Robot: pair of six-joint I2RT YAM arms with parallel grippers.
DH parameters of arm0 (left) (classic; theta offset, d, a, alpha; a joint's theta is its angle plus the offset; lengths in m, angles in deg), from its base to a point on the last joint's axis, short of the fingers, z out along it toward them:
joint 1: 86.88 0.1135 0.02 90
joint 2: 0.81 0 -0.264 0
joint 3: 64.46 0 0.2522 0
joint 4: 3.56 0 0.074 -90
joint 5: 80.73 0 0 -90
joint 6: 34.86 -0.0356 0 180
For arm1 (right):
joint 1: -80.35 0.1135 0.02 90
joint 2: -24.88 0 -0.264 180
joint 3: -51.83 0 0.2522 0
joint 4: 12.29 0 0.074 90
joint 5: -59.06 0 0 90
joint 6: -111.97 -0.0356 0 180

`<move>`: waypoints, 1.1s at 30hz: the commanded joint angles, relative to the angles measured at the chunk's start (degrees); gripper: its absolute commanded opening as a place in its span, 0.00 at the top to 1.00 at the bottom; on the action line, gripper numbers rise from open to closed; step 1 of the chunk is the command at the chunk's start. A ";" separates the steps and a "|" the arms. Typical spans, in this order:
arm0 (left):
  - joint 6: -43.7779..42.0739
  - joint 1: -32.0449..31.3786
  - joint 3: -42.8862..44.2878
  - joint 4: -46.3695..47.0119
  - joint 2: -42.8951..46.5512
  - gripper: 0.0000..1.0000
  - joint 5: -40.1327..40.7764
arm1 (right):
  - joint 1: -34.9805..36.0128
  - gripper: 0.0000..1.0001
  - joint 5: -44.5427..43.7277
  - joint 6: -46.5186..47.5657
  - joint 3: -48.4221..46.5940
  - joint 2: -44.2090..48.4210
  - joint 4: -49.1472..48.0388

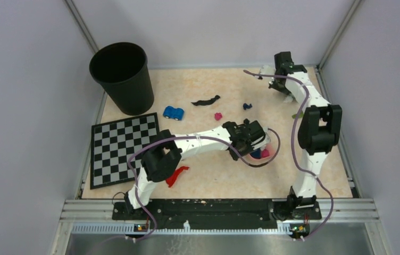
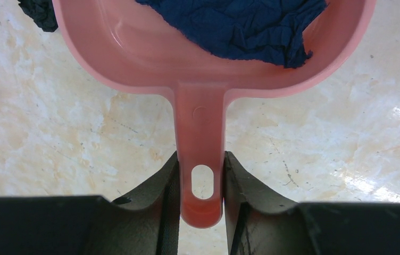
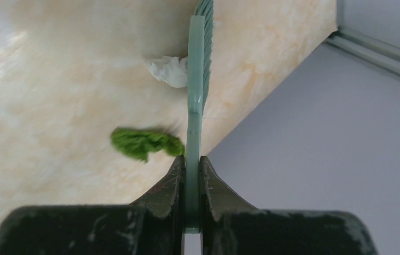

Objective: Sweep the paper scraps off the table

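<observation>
- Left gripper (image 2: 201, 158) fingers pinch the handle of a pink plastic dustpan (image 2: 134, 58) (right at its hang hole), with a crumpled dark blue paper scrap (image 2: 240, 26) inside the pan.
- Right gripper (image 3: 192, 160) fingers are pressed tight on a thin pale green plastic brush (image 3: 195, 64) at the far right corner of the pale peach marbled table (image 1: 208, 180). A white scrap (image 3: 168, 70) lies beneath the brush and a green scrap (image 3: 142, 142) is just beside it.
- Red scrap (image 1: 176, 175) sits toward the near edge. The black strip (image 1: 206, 101), magenta bit (image 1: 218, 116) and small blue bit (image 1: 247, 106) are nearer the far edge.
</observation>
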 commanded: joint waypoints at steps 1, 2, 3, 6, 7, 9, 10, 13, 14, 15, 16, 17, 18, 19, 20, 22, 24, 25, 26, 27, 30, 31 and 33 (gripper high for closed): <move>0.17 1.15 1.80 -1.44 0.79 1.00 0.77 | 2.67 1.00 6.83 -3.49 8.49 12.44 11.30; -0.01 1.39 2.25 -1.84 0.36 1.00 0.71 | 3.40 1.00 7.70 -4.39 10.90 14.42 12.42; -0.26 1.66 2.65 -2.10 -0.17 1.00 0.63 | 4.13 1.00 9.08 -5.40 12.90 17.08 13.43; -1.07 2.11 3.54 -2.57 -1.50 1.00 0.16 | 6.22 1.00 13.07 -9.07 17.59 21.75 16.34; -1.13 2.21 4.02 -2.84 -1.96 1.00 0.16 | 6.62 1.00 14.37 -10.62 18.35 22.80 17.35; -1.37 2.35 5.08 -3.16 -2.98 1.00 -0.41 | 7.00 1.00 17.58 -13.91 18.52 24.20 19.77; -1.52 2.34 5.59 -3.32 -3.53 1.00 -0.84 | 7.03 1.00 19.71 -15.72 18.08 24.62 21.12; -1.59 2.32 6.89 -3.62 -5.04 1.00 -1.87 | 7.03 1.00 25.01 -20.82 17.52 25.81 24.68; -1.50 2.37 7.23 -3.65 -5.40 1.00 -2.28 | 7.03 1.00 26.80 -22.39 17.30 26.09 25.87; -1.45 2.36 7.39 -3.59 -5.77 1.00 -2.87 | 7.03 1.00 28.67 -23.88 16.84 26.23 27.01; -1.28 2.30 7.50 -3.39 -6.00 1.00 -3.41 | 7.03 1.00 30.10 -25.25 16.36 26.32 28.02; -1.17 2.35 7.47 -3.14 -6.09 1.00 -3.82 | 6.95 1.00 31.66 -26.59 15.63 26.34 29.55; -1.00 2.31 7.39 -2.79 -6.12 1.00 -4.14 | 6.94 1.00 33.11 -27.85 14.69 26.22 30.67; -0.78 2.32 7.35 -2.33 -6.12 1.00 -4.22 | 6.82 1.00 34.23 -28.94 13.51 26.02 31.83; -0.57 2.29 7.34 -2.03 -6.13 1.00 -4.36 | 6.53 1.00 35.50 -30.18 11.97 25.53 33.18; -0.44 2.29 7.34 -1.59 -5.97 1.00 -5.05 | 5.71 1.00 37.25 -31.93 8.14 24.29 35.48; 0.01 2.22 7.23 -1.47 -5.67 1.00 -5.32 | 4.38 1.00 37.50 -33.71 3.56 23.21 37.09; 0.13 2.23 6.94 -1.35 -5.35 1.00 -5.39 | 3.68 1.00 36.82 -33.91 1.37 23.00 37.39; 0.28 2.28 6.39 -1.09 -5.02 1.00 -5.58 | 3.16 1.00 35.02 -33.78 -0.82 22.87 37.19; 0.53 2.26 5.76 -0.73 -4.50 1.00 -5.52 | 2.67 1.00 32.63 -33.20 -2.41 22.62 37.17; 0.60 2.25 2.86 1.77 -2.07 1.00 -5.10 | 1.34 1.00 23.83 -30.08 -5.26 21.73 36.72; 0.38 2.26 1.91 2.55 -1.34 1.00 -5.16 | 1.08 1.00 20.51 -28.90 -5.19 21.80 35.19; 0.12 2.22 0.93 3.50 -0.42 1.00 -5.16 | 0.40 1.00 14.67 -26.24 -4.29 22.24 32.39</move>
